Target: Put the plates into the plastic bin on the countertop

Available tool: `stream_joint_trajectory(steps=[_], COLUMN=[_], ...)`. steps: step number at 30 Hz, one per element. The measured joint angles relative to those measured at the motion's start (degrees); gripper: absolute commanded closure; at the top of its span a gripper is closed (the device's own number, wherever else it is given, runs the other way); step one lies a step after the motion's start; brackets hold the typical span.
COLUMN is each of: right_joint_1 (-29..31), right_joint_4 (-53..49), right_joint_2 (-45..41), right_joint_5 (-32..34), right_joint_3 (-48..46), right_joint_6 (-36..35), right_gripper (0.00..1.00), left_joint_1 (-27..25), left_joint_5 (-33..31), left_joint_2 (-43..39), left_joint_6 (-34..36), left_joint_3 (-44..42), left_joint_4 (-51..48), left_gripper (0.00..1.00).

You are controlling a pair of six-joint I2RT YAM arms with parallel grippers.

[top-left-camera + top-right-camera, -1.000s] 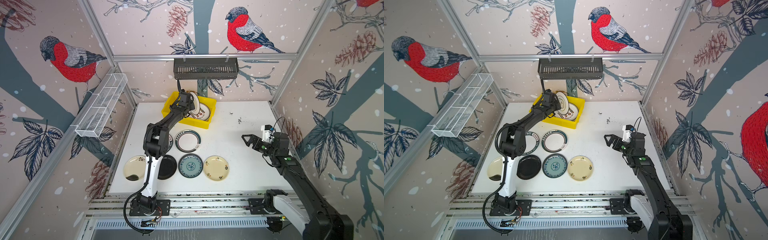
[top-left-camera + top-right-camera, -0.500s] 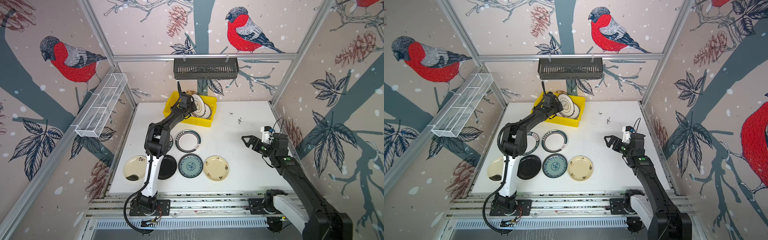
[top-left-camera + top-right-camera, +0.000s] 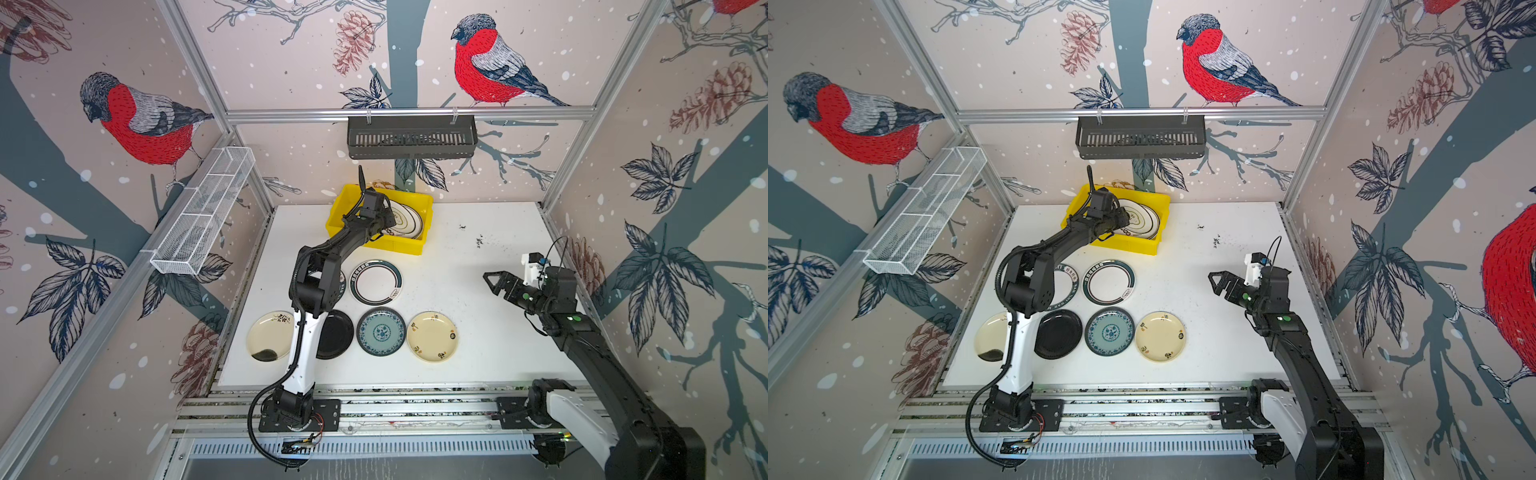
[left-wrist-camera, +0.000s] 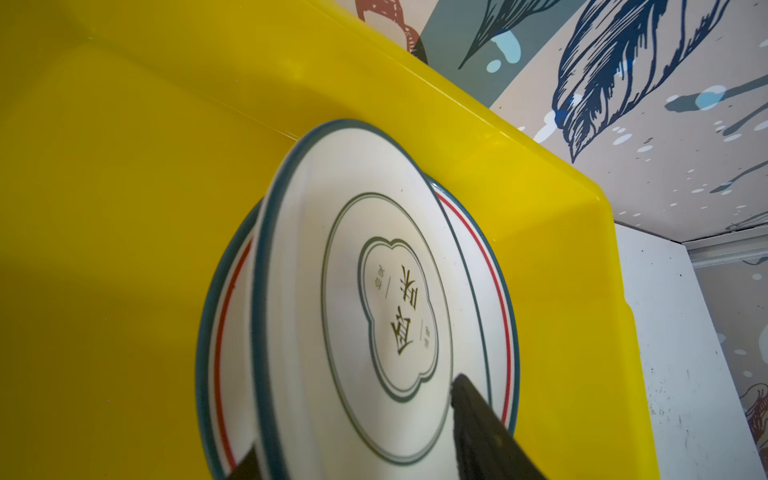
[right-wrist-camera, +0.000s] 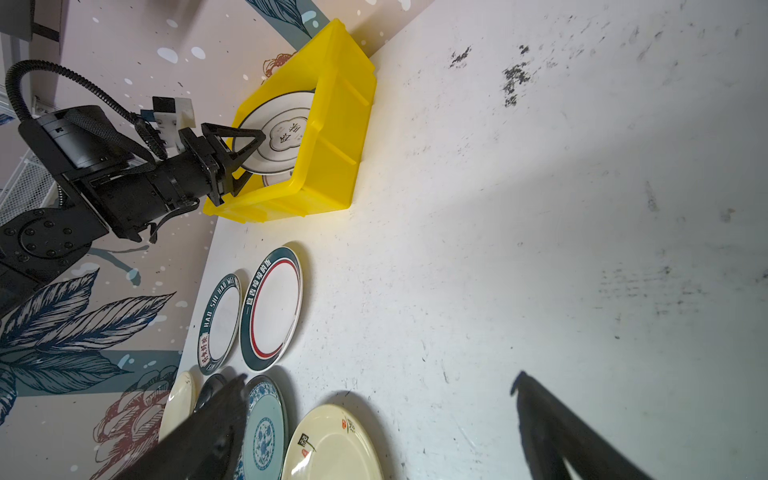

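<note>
Roughly a quarter of the job looks done. At least two plates sit in the yellow plastic bin [image 3: 399, 246], at the upper centre of both top views against the back wall. Six more lie flat on the white countertop [image 3: 478, 332] in the lower middle. These are a lettered-rim plate [image 3: 376, 282], a second lettered plate [image 3: 1069, 286] partly hidden by the left arm, and a front row: cream plate [image 3: 268, 336], black plate [image 3: 1059, 334], blue-patterned plate [image 3: 381, 331] and cream floral plate [image 3: 433, 336].

The left gripper [image 5: 255, 158] reaches into the bin. In the left wrist view its dark fingers [image 4: 478, 424] stand apart, one on each side of the near edge of a teal-rimmed plate [image 4: 374, 291]. That plate leans tilted on a red-ringed plate [image 4: 494, 291] beneath. Whether either finger touches it cannot be told; this reads as the moment of release.

The right gripper [image 3: 490, 283] hovers at the right of the top views, jaws wide apart and empty. It is well away from the bin and nearest the cream floral plate, probably its next pick.
</note>
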Motion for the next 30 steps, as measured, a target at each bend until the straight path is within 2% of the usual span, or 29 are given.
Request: stream_joint_trajectory(steps=[4,6,9,11,21,30], right_joint_1=[0.0,0.0,0.0,0.1,1.6,6.2], right_joint_4=[0.0,-0.2,-1.2,-1.6,-3.6,-5.7], right_joint_2=[0.0,0.0,0.0,-0.2,-3.1,-6.8], right_joint_5=[0.0,0.0,0.0,0.0,0.0,0.7], right_joint_3=[0.0,0.0,0.0,0.0,-1.2,-5.6], right_joint_6=[0.0,0.0,-0.1,-0.2,-0.5,1.3], right_gripper=[0.00,0.00,0.00,0.00,0.00,0.00], left_joint_1=[-0.1,-0.1,-0.3,-0.5,-1.5,-2.3], left_joint_5=[-1.1,-1.6,-2.2,-2.6,-5.0,-8.5], left_joint_2=[-0.9,-1.3,-2.0,-2.6,-8.6,-19.8], left_joint_6=[0.1,0.7,1.1,1.2,3.0,2.9], left_joint_3=[-1.2,-1.3,-1.5,-1.8,-9.3,-26.0], left_joint_4=[0.0,-0.2,-1.0,-1.1,0.7,8.6], left_gripper=[0.32,0.26,0.14,0.02,0.02,0.02])
